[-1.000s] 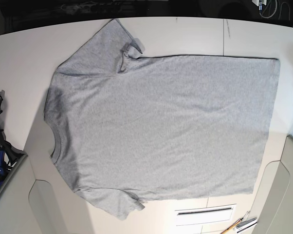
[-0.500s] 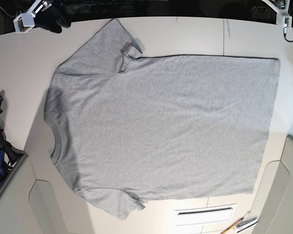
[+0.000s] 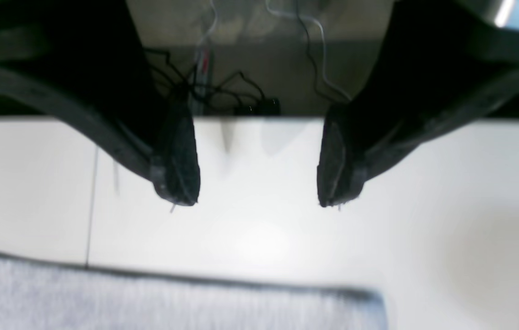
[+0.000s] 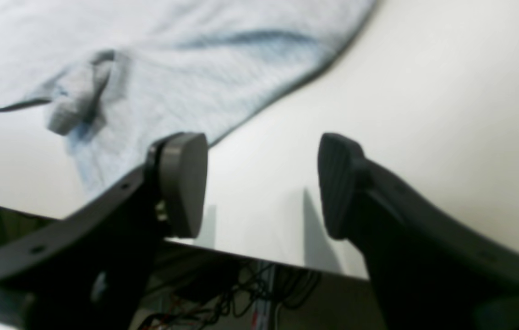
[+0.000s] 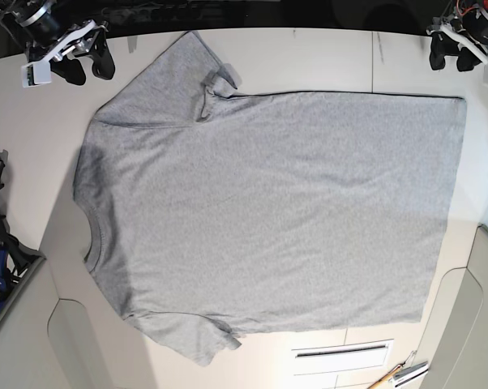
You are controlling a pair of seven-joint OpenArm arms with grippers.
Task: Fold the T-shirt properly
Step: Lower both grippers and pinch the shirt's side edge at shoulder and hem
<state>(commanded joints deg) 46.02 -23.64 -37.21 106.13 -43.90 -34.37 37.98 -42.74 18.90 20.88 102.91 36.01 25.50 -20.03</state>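
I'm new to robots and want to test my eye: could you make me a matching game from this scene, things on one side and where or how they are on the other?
Things:
1. large light grey short-sleeved cotton T-shirt
2. left black claw
3. right black claw
4. ribbed crew neck

Places or states:
A. open, above bare table beside the sleeve
B. spread flat, plain side up
C. open, above bare table just beyond the hem corner
D. at the base view's left side, facing the table's left edge

Pairs: 1-B, 2-C, 3-A, 4-D
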